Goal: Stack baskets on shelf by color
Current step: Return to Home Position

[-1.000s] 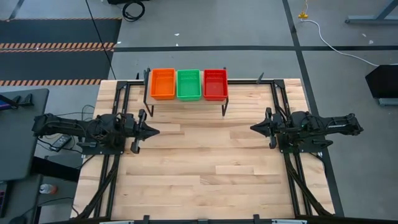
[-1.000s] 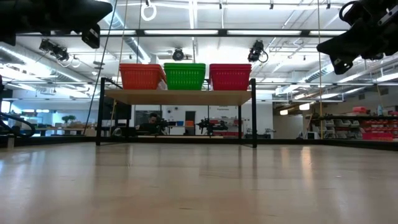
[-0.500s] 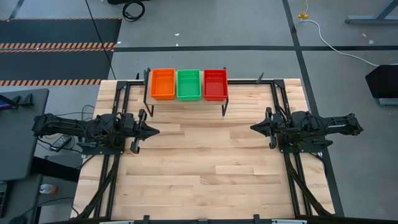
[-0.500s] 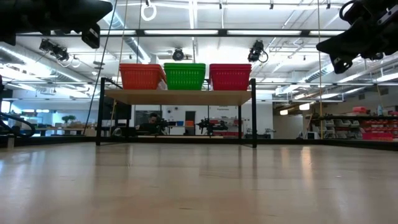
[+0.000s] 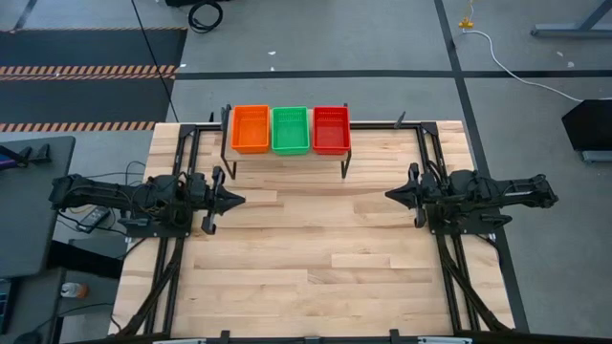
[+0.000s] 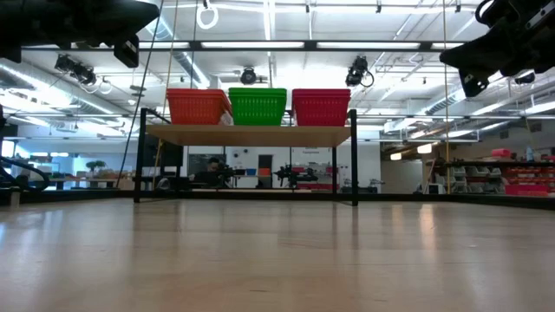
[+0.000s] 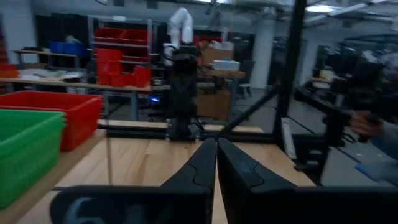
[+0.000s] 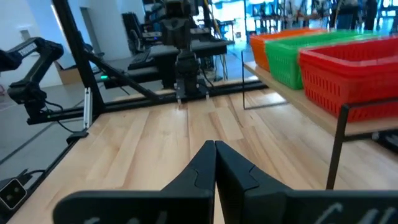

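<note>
High view, left arm: folded low and level along the left side of the table (image 5: 316, 263), with the left gripper (image 5: 232, 201) pointing inward toward the table's middle.
Right arm: mirrored pose on the right side, with the right gripper (image 5: 390, 195) pointing inward. It faces the left one across bare wood, well apart from it.
Left fingers: in the left wrist view the two dark fingers (image 7: 202, 169) lie closed against each other with only a hairline seam. Nothing is between them.
Right fingers: in the right wrist view the fingers (image 8: 198, 167) are likewise pressed together and empty.
Shelf: the shelf (image 6: 251, 135) stands at the far edge of the table, roughly centred between the two arms. Both grippers are well clear of it.
Baskets: the orange baskets (image 5: 251, 129), green baskets (image 5: 291, 130) and red baskets (image 5: 331, 130) sit in a row on the shelf top, side by side and filling its width. Orange is toward the left arm, green is in the middle, and red is toward the right arm.
Stack depth: each colour reads as one block, and the number nested cannot be told.
Low view: dark arm parts show in both upper corners, higher than the basket rims.
</note>
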Controlling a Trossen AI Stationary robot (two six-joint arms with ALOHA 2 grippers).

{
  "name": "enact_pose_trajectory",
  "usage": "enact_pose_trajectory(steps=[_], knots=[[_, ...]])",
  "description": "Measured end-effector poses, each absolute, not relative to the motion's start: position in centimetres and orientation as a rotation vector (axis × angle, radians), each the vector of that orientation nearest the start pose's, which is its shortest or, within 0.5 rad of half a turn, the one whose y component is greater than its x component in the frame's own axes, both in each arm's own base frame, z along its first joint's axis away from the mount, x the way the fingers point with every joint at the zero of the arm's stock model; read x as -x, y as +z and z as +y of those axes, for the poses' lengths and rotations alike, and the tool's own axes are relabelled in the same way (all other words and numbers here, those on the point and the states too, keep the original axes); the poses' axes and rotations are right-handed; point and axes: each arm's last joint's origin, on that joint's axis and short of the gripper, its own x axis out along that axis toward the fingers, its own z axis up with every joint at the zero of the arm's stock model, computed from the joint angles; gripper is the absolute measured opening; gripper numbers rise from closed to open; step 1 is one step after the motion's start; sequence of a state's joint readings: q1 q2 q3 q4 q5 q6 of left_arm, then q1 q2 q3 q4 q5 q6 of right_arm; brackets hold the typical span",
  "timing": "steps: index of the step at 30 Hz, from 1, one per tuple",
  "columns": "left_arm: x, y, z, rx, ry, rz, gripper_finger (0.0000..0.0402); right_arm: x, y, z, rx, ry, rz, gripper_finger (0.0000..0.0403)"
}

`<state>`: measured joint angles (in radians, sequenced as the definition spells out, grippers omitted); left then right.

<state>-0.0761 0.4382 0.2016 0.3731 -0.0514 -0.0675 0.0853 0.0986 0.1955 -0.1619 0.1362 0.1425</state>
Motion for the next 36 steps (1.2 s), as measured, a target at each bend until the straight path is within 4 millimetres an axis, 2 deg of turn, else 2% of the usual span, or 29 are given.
enact_pose_trajectory(steps=[7, 13, 20, 36], knots=[[-12.8, 23.0, -0.8, 0.095, -0.016, -0.169, 0.0009, -9.3, 20.3, 0.5, -0.095, -0.037, 0.056, 0.0011], [-12.1, 19.5, -0.8, 0.111, -0.038, -0.284, 0.0012, -9.2, 19.4, 0.4, -0.099, -0.044, 0.021, 0.0011], [-11.7, 19.8, -0.7, 0.109, -0.036, -0.308, 0.0008, -8.9, 19.1, 0.4, -0.1, -0.044, 0.023, 0.0011], [-9.5, 18.9, -0.5, 0.101, -0.009, -0.246, 0.0013, -8.8, 18.8, 0.5, -0.099, -0.024, 0.058, 0.0011]])
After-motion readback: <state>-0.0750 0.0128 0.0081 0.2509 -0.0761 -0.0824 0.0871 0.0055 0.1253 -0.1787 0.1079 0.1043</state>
